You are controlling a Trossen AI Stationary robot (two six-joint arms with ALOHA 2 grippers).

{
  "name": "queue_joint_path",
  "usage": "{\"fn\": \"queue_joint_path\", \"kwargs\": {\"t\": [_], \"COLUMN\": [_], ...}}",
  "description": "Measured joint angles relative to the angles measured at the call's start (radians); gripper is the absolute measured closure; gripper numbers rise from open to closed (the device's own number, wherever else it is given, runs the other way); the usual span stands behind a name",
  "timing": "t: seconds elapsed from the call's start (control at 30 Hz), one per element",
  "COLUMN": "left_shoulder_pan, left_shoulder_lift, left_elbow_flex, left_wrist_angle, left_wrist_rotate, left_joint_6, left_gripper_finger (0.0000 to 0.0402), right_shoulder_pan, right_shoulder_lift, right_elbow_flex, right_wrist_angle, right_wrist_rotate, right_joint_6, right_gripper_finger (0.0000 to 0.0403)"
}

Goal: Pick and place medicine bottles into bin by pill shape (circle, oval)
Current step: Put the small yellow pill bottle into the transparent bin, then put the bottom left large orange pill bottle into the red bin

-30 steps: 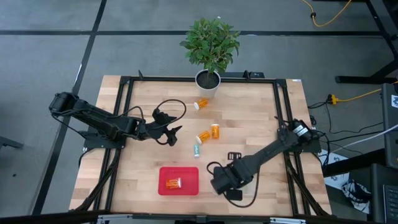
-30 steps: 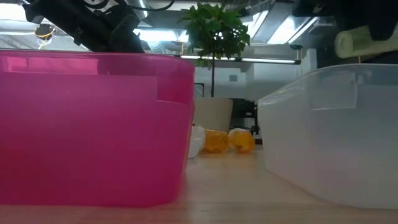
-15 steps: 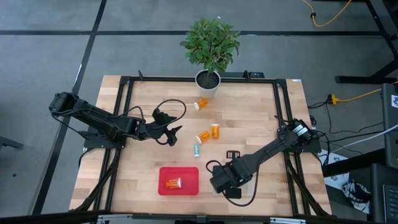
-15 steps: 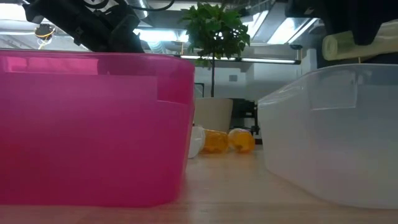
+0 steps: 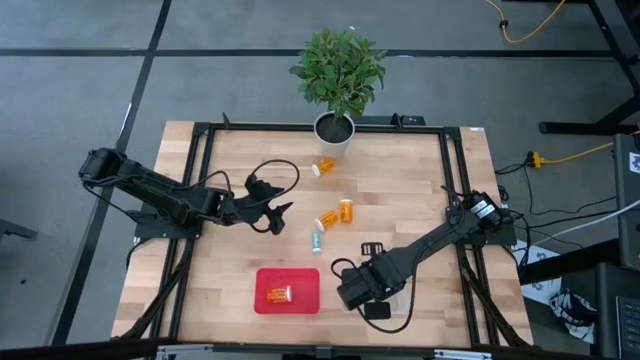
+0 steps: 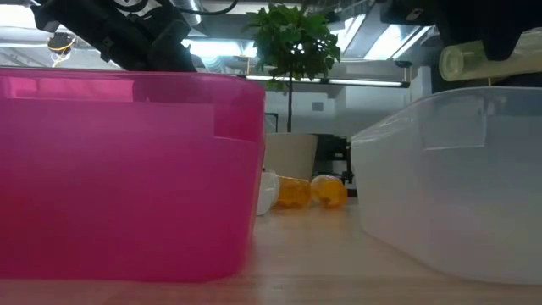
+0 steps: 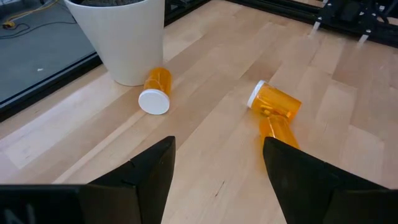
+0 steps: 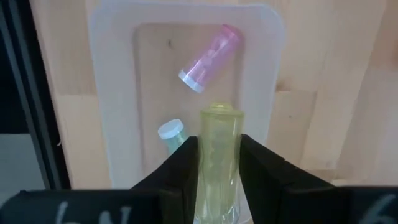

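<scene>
No readable text, label, brand, number or sign shows in any view, except handwritten marks on the right gripper's fingers; the bottles' faces carry nothing legible, and the bins and plant pot are plain.

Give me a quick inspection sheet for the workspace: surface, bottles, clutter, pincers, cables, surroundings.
Surface: wooden table, black frame.
Job's things: pink bin holds an orange bottle; clear bin holds a pink bottle and a teal bottle; three orange bottles and a teal one loose mid-table.
Clutter: potted plant.
Pincers: right pincer shut on yellow-green bottle above the clear bin; left pincer open, at table's left.
Cables: black loop by the left arm.
Surroundings: yellow cord on the floor.
</scene>
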Motion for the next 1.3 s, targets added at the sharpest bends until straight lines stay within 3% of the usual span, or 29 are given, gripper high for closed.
{"fn": "queue_joint_path", "kwargs": {"t": [0.13, 0.4, 0.53, 0.83, 1.03, 1.3], "left_shoulder_pan": [0.0, 0.0, 0.0, 0.001, 0.001, 0.001], "left_shoulder_lift": [0.0, 0.0, 0.0, 0.0, 0.0, 0.0], "left_elbow_flex": [0.0, 0.0, 0.0, 0.0, 0.0, 0.0], "left_wrist_angle": [0.0, 0.0, 0.0, 0.0, 0.0, 0.0], "left_wrist_rotate": [0.0, 0.0, 0.0, 0.0, 0.0, 0.0], "left_joint_6": [0.0, 0.0, 0.0, 0.0, 0.0, 0.0], "left_gripper_finger": [0.0165, 0.0165, 0.0165, 0.0165, 0.0165, 0.0165], "right_shoulder_pan": [0.0, 0.0, 0.0, -0.005, -0.013, -0.003], "right_shoulder_lift": [0.0, 0.0, 0.0, 0.0, 0.0, 0.0], "right_elbow_flex": [0.0, 0.0, 0.0, 0.0, 0.0, 0.0], "right_wrist_angle": [0.019, 0.018, 0.018, 0.008, -0.147, -0.252], "right_wrist_rotate": [-0.013, -0.014, -0.014, 0.039, 0.042, -0.051], "right_joint_6": [-0.06, -0.075, -0.075, -0.089, -0.094, 0.151], "right_gripper_finger": [0.0281, 0.018, 0.0157, 0.0163, 0.017, 0.0185]}}
